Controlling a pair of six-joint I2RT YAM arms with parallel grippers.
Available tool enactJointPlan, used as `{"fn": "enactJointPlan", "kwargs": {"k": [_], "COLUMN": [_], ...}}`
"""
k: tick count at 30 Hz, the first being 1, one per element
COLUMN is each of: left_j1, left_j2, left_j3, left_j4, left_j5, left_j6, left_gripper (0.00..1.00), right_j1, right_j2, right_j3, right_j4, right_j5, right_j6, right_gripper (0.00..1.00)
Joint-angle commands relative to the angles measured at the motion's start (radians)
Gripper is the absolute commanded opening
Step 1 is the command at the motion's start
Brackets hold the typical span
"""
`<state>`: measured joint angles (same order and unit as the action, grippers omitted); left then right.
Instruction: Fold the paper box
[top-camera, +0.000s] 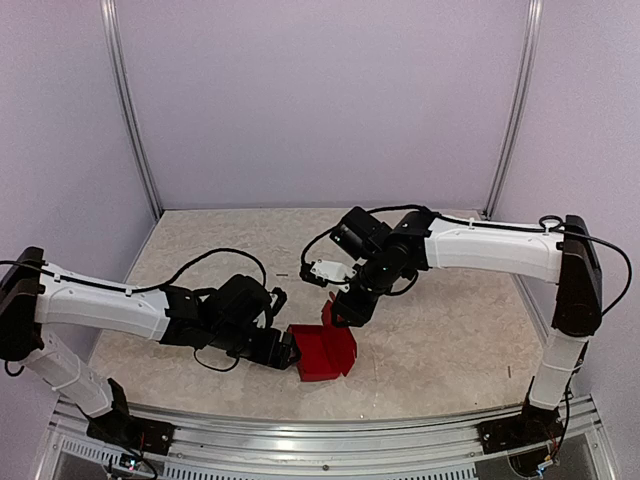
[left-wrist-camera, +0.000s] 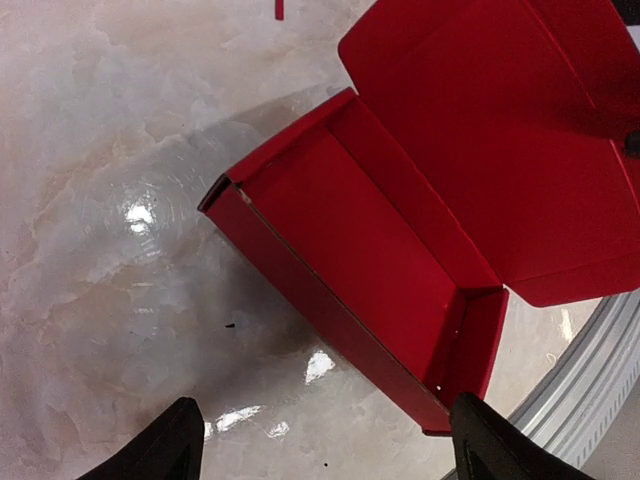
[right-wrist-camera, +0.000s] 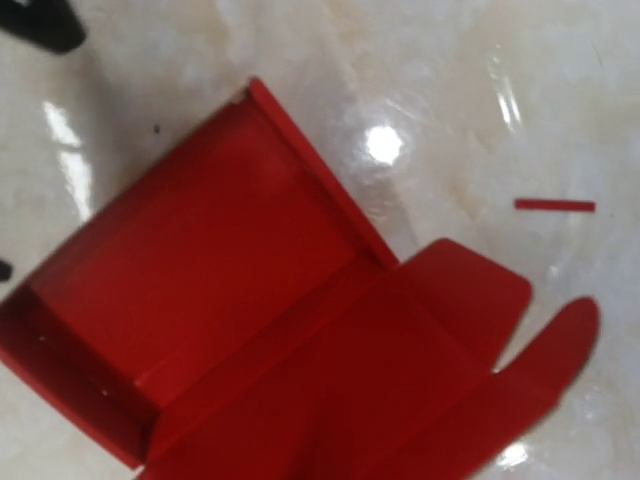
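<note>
Pale marbled tabletop (top-camera: 430, 330) under lilac walls (top-camera: 320, 100) carries the bright red thin-card paper box (left-wrist-camera: 360, 250), half assembled near the front edge: an open tray with its lid flap raised. The left gripper (left-wrist-camera: 325, 415) has its fingers spread wide, with the tray's long wall just ahead of them. The right gripper (top-camera: 340, 312) sits at the lid's upper edge; whether it pinches the card cannot be told. A thin red strip (right-wrist-camera: 555, 205) lies apart from the box.
</note>
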<state>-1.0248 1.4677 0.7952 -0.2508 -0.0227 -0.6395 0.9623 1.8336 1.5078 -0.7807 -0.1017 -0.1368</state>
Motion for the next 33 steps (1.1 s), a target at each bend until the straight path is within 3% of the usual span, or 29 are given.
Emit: {"fn": "enactJointPlan", "kwargs": {"k": [1, 10, 16, 18, 24, 30, 33], "left_j1": [-0.022, -0.054, -0.064, -0.067, -0.085, -0.070, -0.018], "left_j2": [0.047, 0.111, 0.097, 0.073, -0.087, -0.253, -0.253], "left_j3": [-0.006, 0.019, 0.028, 0.028, 0.001, -0.172, -0.174], "left_j4": [0.051, 0.090, 0.053, 0.026, 0.006, 0.360, 0.405], "left_j5": [0.017, 0.054, 0.027, 0.012, -0.127, -0.186, -0.170], "left_j6": [-0.030, -0.045, -0.051, -0.045, 0.104, 0.405, 0.484], "left_gripper": [0.83, 0.81, 0.81, 0.80, 0.81, 0.83, 0.79], "right_j1": [-0.040, -0.059, -0.065, -0.065, -0.068, -0.068, -0.069], "right_j2": [-0.038, -0.014, 0.002, 0.007, 0.013, -0.016, -0.017], "right_j3": [-0.016, -0.020, -0.013, -0.012, 0.081, 0.118, 0.129], "right_j4": [-0.034, -0.040, -0.043, -0.039, -0.056, -0.068, -0.075], "right_j5": [-0.059, -0.153, -0.158, -0.140, -0.089, -0.177, -0.173], "right_j6": [0.010, 0.047, 0.050, 0.036, -0.059, -0.117, -0.134], "right_gripper": [0.44, 0.15, 0.09, 0.00, 0.00, 0.00, 0.00]}}
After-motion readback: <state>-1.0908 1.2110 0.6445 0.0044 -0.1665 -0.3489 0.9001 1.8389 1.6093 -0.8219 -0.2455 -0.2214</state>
